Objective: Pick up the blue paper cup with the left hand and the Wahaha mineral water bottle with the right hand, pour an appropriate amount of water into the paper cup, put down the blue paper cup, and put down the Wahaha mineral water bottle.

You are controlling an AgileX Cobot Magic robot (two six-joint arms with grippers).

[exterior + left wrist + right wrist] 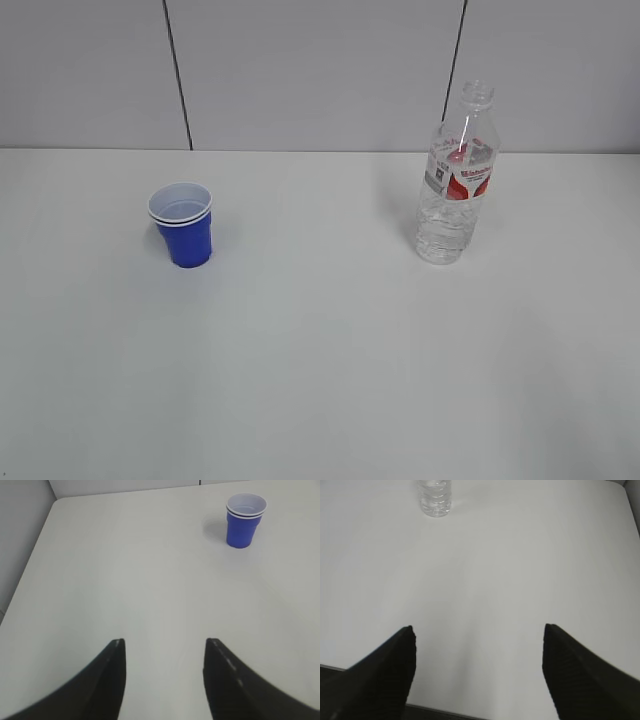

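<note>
Left of centre in the exterior view, the blue paper cup [182,225] is standing upright on the white table [320,380], its doubled white rim facing up and its white inside showing. Far across the frame at the right, the Wahaha mineral water bottle [457,175] is standing upright too, well apart from the cup, its open neck reaching up in front of the grey wall panels [320,70] and its red-and-white label band wrapping the upper body. No arm is showing in this view.

Seen from the left wrist, the cup is sitting in the upper right of the frame, casting a faint shadow to its left. The left hand [164,645] is hovering low in the frame, well short of the cup; its two dark fingers [110,680] are standing partly spread with only bare table between them, gripping nothing.

Seen from the right wrist, just the ribbed base of the bottle is appearing at the top edge, left of centre. The right hand [479,627] is hanging at the bottom of the frame, well apart from the bottle, its fingers [580,675] spread wide and holding nothing. The table's near edge is showing as a dark strip at the lower left.
</note>
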